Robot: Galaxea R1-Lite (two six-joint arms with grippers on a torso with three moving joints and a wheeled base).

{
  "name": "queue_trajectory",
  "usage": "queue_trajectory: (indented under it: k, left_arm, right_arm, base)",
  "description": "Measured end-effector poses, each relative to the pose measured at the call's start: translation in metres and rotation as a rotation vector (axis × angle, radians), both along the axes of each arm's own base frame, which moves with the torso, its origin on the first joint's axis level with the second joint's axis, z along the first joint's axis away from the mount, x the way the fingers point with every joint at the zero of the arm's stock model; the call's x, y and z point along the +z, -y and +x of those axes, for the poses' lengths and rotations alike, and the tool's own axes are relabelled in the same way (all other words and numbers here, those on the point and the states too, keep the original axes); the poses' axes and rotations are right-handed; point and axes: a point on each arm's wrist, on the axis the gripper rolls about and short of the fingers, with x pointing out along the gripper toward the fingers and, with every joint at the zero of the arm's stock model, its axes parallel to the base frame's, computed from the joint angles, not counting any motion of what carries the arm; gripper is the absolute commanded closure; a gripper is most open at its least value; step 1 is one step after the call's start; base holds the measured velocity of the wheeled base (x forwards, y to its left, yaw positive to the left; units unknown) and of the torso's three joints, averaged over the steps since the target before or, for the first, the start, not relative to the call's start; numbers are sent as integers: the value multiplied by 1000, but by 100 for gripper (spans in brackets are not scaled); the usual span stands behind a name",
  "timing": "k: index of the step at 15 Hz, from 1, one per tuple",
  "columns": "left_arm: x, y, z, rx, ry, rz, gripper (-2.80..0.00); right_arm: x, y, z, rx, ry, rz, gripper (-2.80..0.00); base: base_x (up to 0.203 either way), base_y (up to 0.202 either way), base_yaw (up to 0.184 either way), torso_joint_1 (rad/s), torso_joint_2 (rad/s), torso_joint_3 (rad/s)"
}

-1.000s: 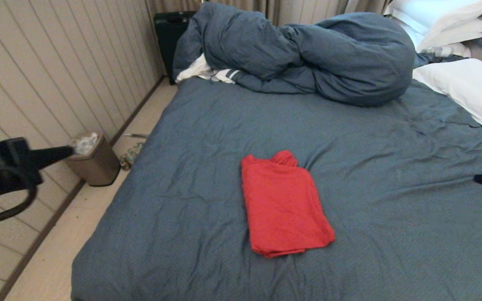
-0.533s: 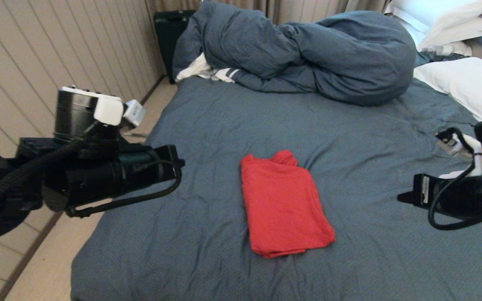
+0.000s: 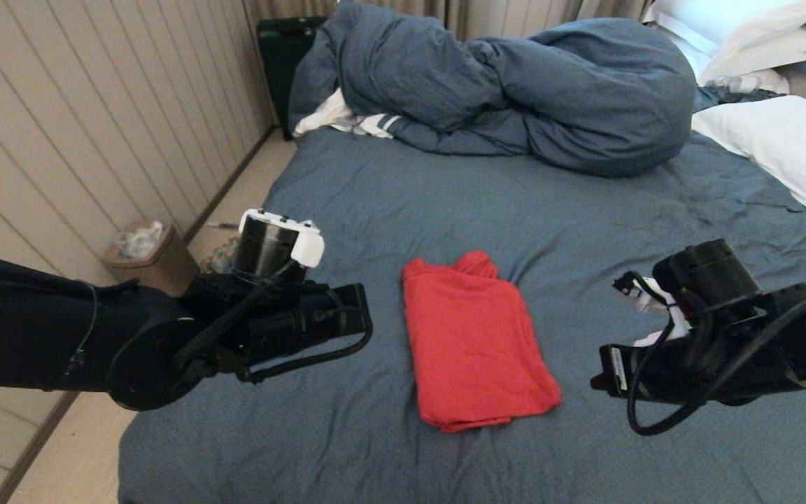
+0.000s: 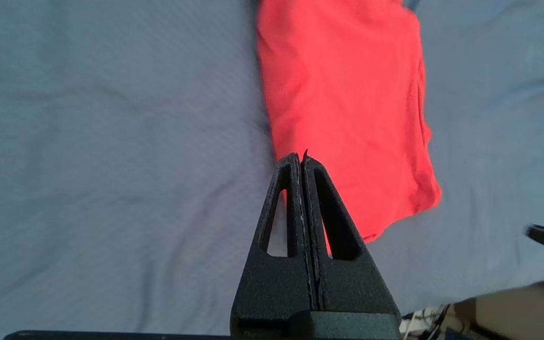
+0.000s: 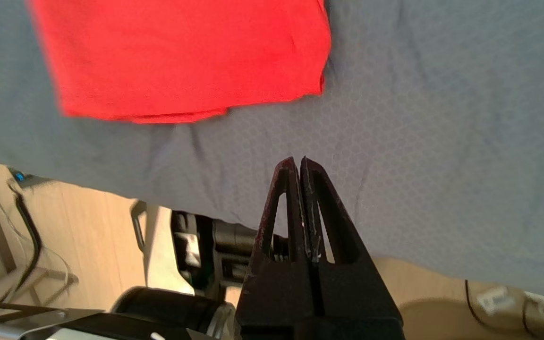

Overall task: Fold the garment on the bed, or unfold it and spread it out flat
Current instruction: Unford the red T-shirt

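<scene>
Matt red cloth garment (image 3: 474, 343) on the bed's (image 3: 389, 210) wrinkled, matt blue-grey fabric sheet.

The bed (image 3: 347, 210), in a wrinkled dark blue-grey sheet, fills most of the head view. A folded red garment (image 3: 473, 343) lies just below the frame's centre. A bunched duvet (image 3: 515, 91) sits along the top, over a white striped cloth (image 3: 347, 120), with white pillows (image 3: 788, 150) at upper right.
</scene>
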Motion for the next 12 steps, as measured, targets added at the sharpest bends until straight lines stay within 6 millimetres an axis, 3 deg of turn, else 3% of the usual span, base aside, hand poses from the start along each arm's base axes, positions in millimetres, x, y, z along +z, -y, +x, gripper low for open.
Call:
queue_trajectory:
  k: [6,7,12]
  left_arm:
    - [-14,11,3,-10,-25,0,0]
    - [-15,11,3,-10,-27,1,0]
    - [-18,11,3,-7,-36,2,0]
  right_arm:
    - [-17,-13,49,-14,24,2,0]
    - [-19,-15,57,-20,27,0,-280]
    - [-51,-23,73,-20,-53,-45,-280]
  base:
    - [0,0,0,0,0,0]
    - [0,0,0,0,0,0]
    - [0,0,0,0,0,0]
